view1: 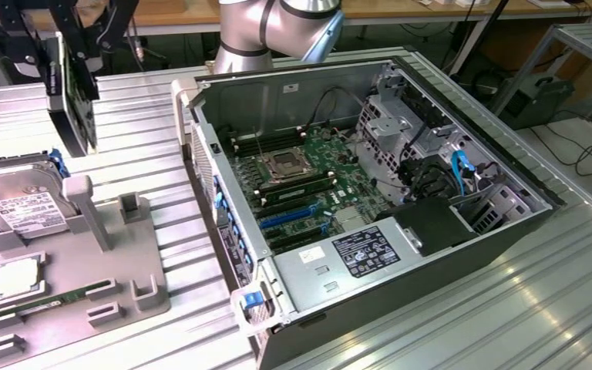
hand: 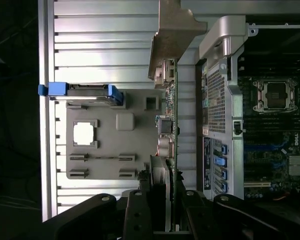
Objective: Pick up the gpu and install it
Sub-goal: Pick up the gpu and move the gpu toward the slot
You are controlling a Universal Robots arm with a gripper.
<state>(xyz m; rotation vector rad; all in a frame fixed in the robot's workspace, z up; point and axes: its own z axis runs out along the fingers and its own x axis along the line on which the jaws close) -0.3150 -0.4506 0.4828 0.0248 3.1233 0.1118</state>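
Note:
The gpu [view1: 74, 108], a dark flat card, hangs upright in the air above the slatted table at the exterior view's upper left. My gripper [view1: 68, 42] is shut on its top edge. In the wrist view the gpu [hand: 170, 115] shows edge-on, its silver bracket [hand: 173, 35] at the far end, clamped between my gripper [hand: 163, 197] fingers. It hangs to the left of the open computer case [hand: 224, 100]. The motherboard [view1: 307, 181] lies exposed inside the case, with blue slots [view1: 287, 219] near its lower part.
A grey holder [view1: 121, 262] on the exterior view's left carries a hard drive [view1: 18, 202], a processor chip [view1: 18, 277] and a green memory stick [view1: 55, 301]. The case [view1: 481, 231] holds a power supply [view1: 363, 254] and cables. The robot's base [view1: 265, 31] stands behind the case.

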